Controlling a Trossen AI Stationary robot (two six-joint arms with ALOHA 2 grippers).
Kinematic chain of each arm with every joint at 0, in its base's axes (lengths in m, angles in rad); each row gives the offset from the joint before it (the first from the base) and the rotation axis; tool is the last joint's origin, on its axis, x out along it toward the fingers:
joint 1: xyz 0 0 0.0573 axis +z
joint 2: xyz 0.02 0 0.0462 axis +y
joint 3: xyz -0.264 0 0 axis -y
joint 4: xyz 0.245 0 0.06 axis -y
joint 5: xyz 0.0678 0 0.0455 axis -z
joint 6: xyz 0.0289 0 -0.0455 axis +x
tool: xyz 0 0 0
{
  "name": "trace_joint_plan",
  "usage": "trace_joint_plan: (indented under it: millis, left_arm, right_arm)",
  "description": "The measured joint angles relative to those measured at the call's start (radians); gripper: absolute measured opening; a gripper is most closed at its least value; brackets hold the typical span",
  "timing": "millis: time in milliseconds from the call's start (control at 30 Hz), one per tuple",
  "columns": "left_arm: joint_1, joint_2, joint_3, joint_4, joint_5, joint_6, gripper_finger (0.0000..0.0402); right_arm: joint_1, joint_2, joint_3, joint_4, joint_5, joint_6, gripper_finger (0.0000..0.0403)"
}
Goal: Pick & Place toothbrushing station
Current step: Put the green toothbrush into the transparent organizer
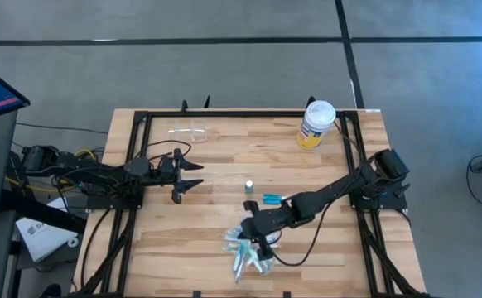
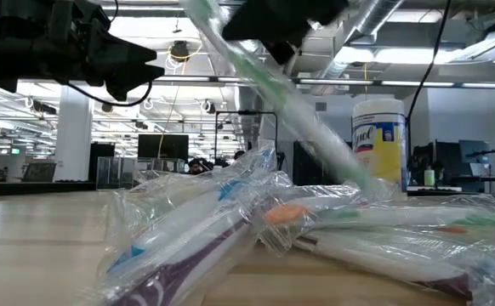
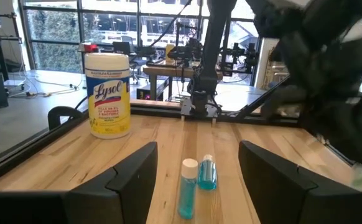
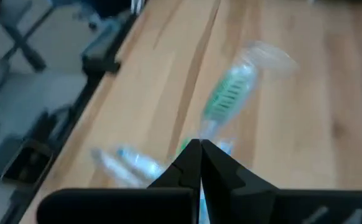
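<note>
The right gripper [image 4: 200,149] is clamped on a wrapped green toothbrush [image 4: 231,93], lifted above the pile [image 1: 249,252]. It looks light, stiff and slippery in crinkly film; grip mid-handle. Beside the pile lie the tube [image 1: 272,199] and bottle [image 1: 248,185]. The left gripper [image 1: 193,175] waits, fingers apart.

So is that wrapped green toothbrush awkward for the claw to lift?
Probably light: the right gripper, shut on the green toothbrush, holds it by one end alone. Its clear wrapper looks glossy, so it may slip. It stays straight in the low view, so likely stiff. The left gripper waits open.
</note>
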Motion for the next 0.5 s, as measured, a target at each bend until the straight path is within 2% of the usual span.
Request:
trace_joint_plan:
  millis: [133, 500]
  left_arm:
    - [0.000, 0.001, 0.000, 0.010, -0.003, 0.000, 0.0218]
    - [0.000, 0.001, 0.000, 0.037, -0.009, 0.000, 0.0218]
  right_arm:
    - [-0.027, -0.028, -0.001, 0.004, 0.046, -0.026, 0.0000]
    - [-0.129, -0.063, -0.001, 0.079, 0.051, -0.110, 0.0000]
